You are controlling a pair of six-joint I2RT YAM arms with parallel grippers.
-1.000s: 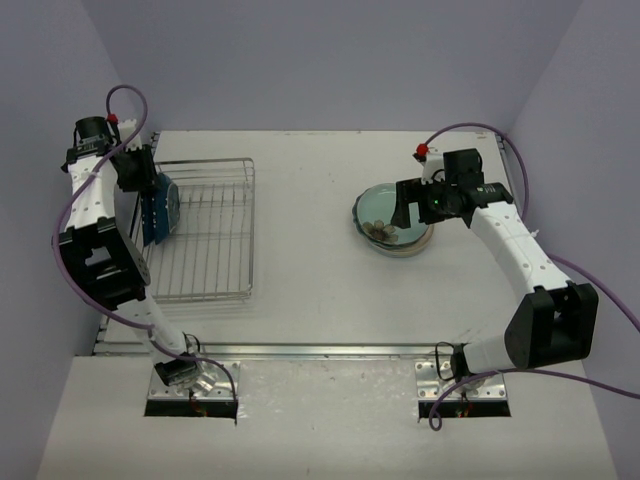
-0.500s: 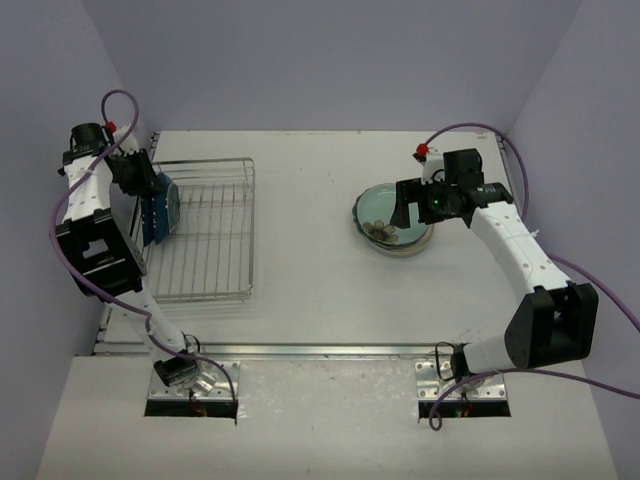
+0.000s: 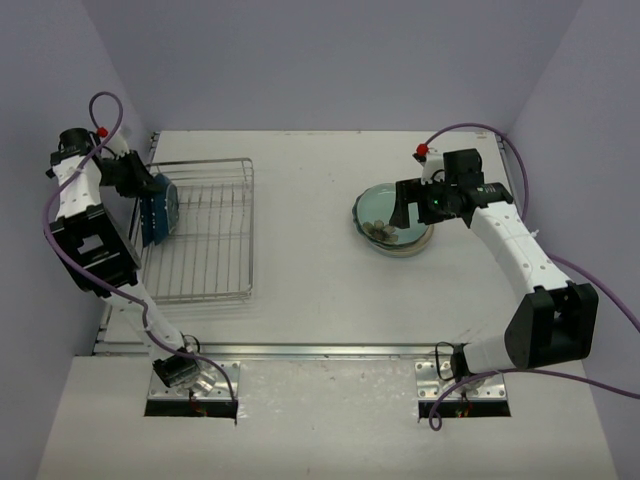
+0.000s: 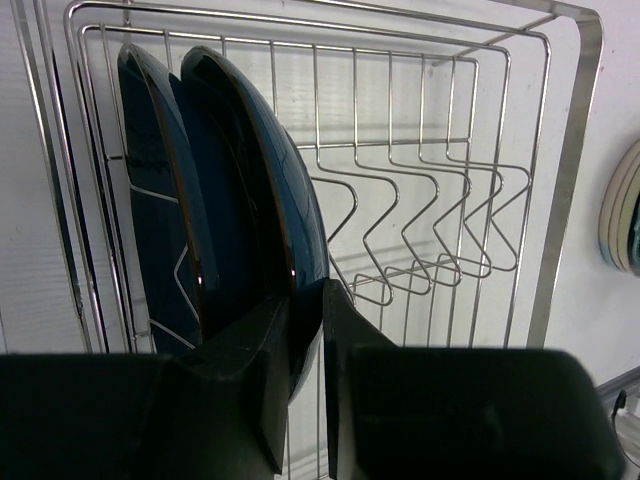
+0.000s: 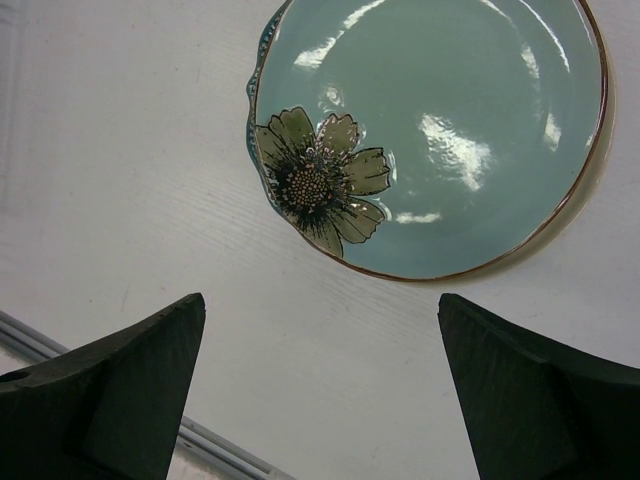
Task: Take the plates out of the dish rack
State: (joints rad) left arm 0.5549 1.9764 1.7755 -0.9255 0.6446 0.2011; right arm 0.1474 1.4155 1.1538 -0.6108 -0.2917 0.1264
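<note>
Two dark navy plates (image 4: 150, 230) stand on edge at the left end of the dish rack (image 4: 440, 200). My left gripper (image 4: 307, 300) is shut on the near rim of the right-hand navy plate (image 4: 260, 190), one finger on each face. From above, that gripper (image 3: 140, 185) sits at the rack's (image 3: 250, 230) far left corner. On the table to the right lies a teal plate with a flower (image 5: 450, 130), on top of a cream one (image 3: 375, 212). My right gripper (image 5: 320, 297) hovers wide open beside it, holding nothing.
The rest of the rack's wire slots (image 4: 430, 230) hold nothing. The left wall stands close behind the left arm (image 3: 85, 235). A metal rail (image 3: 300, 351) runs along the table's near edge. The stacked plates show at the right edge of the left wrist view (image 4: 622, 210).
My left gripper's fingers have closed onto the navy plate's rim, and the left arm's upper part has swung a little to the left. The right arm has not moved.
</note>
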